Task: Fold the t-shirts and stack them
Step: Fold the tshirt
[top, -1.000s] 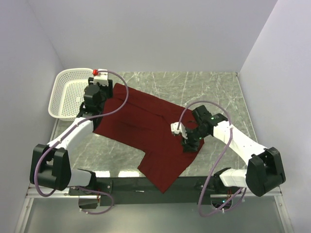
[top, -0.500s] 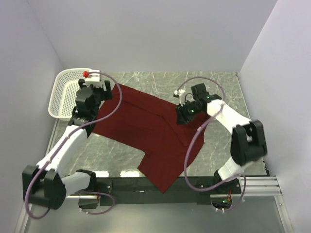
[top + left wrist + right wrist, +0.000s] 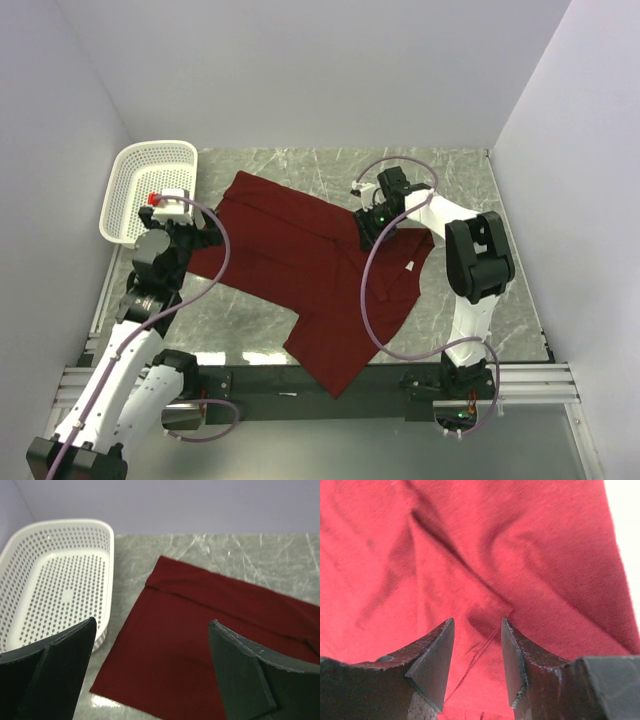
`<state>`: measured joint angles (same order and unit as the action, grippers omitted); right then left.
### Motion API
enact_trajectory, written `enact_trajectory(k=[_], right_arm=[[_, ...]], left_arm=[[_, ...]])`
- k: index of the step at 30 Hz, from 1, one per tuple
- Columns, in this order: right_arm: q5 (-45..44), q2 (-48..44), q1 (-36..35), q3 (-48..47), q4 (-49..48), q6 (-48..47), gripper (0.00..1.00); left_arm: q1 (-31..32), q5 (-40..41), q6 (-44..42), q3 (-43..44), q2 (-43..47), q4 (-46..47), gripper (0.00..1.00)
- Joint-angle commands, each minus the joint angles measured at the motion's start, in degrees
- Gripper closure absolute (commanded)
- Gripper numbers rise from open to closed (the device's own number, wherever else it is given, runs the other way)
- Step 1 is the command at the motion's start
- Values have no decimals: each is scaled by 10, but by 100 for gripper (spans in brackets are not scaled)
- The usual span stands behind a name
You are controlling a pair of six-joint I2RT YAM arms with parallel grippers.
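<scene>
The maroon t-shirt (image 3: 300, 260) lies spread out diagonally on the marble table, with its near end hanging over the front edge. My left gripper (image 3: 203, 237) is open and empty, held above the shirt's left edge. In the left wrist view (image 3: 152, 622) the shirt (image 3: 200, 630) lies below, between the jaws. My right gripper (image 3: 368, 228) is low over the shirt's far right part. In the right wrist view (image 3: 477, 621) its jaws stand a little apart over a wrinkled seam of the cloth (image 3: 470, 555), not closed on it.
A white perforated basket (image 3: 112, 215) stands at the far left, just left of the shirt, and its rim shows in the left wrist view (image 3: 107, 535). A small white tag (image 3: 410, 265) lies on the shirt's right side. White walls enclose the table.
My right gripper has moved from the shirt's near right part up to its far right part. My left arm has drawn back toward the near left, uncovering the shirt's far left corner.
</scene>
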<state>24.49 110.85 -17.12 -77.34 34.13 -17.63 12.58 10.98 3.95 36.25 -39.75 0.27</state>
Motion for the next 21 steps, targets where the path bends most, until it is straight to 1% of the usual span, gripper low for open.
enact_trajectory(k=[1,6,8,12,13,15,16,18,19,21], right_arm=[[-26,15,-3,-36,-2,2,50],[-40,39,-4,-57,8,-3,50],[-31,48,-3,-62,14,-5,51],[-4,42,-4,-48,15,-13,59],[-1,36,-5,-45,16,-15,66],[8,26,-8,-37,20,-23,73],[11,11,-11,-33,20,-26,80],[20,-4,-15,-22,23,-33,86],[24,-18,-18,-19,25,-35,91],[37,-29,-25,-16,39,-39,96]], left_arm=[[-2,4,10,-15,16,-15,0],[-2,-10,10,-13,5,-12,1],[-1,-15,9,-10,-1,-12,1],[-2,-16,8,-14,3,-10,0],[-2,-16,8,-14,4,-9,1],[-2,-17,8,-13,1,-9,1],[-2,-17,8,-13,-1,-10,0],[-2,-18,9,-12,-2,-10,1],[-1,-18,9,-12,-2,-9,1],[-2,-19,10,-12,-2,-9,1]])
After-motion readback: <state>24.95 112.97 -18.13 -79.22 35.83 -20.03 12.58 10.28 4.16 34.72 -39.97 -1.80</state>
